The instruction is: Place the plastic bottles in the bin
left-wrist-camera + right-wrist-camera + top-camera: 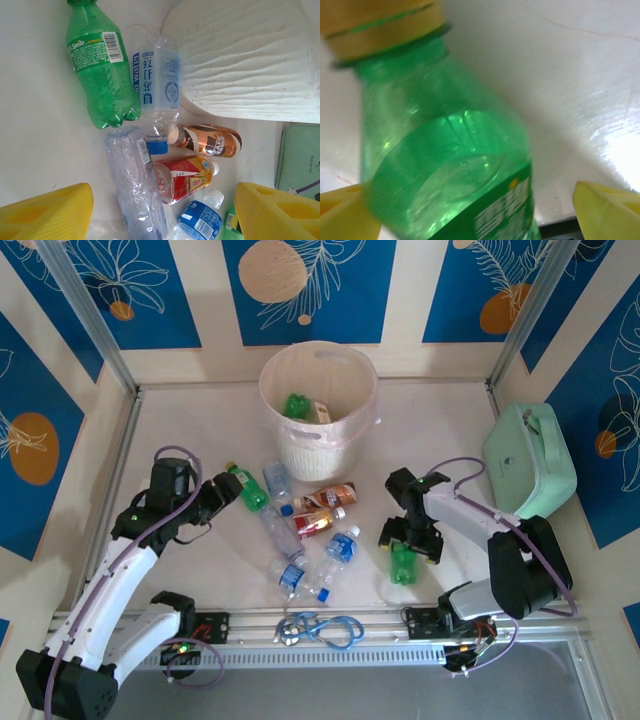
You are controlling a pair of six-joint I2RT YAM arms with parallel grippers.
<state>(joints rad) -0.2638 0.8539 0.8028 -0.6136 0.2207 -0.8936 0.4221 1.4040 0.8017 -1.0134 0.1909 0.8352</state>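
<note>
The white ribbed bin (pixel 318 445) stands at the back centre, with a green bottle (pixel 296 405) and a brown-labelled one inside. Several plastic bottles lie in front of it: a green Sprite bottle (pixel 102 75), a clear blue-labelled one (pixel 159 85), a brown café bottle (pixel 210 141), a red-yellow one (pixel 185 177) and a crushed clear one (pixel 135 185). My left gripper (pixel 228 490) (pixel 162 220) hovers open over this pile. My right gripper (pixel 405 545) (pixel 477 215) is open astride a separate green bottle (pixel 403 562) (pixel 445 165) with a yellow cap (pixel 380 25); the left finger (pixel 345 215) touches it, the right finger (pixel 610 210) stands apart.
A mint-green case (pixel 530 460) (pixel 300 160) lies at the right wall. A blue cable loop (pixel 320 628) rests on the front rail. Blue patterned walls close in the table on three sides. Bare table lies left of the pile.
</note>
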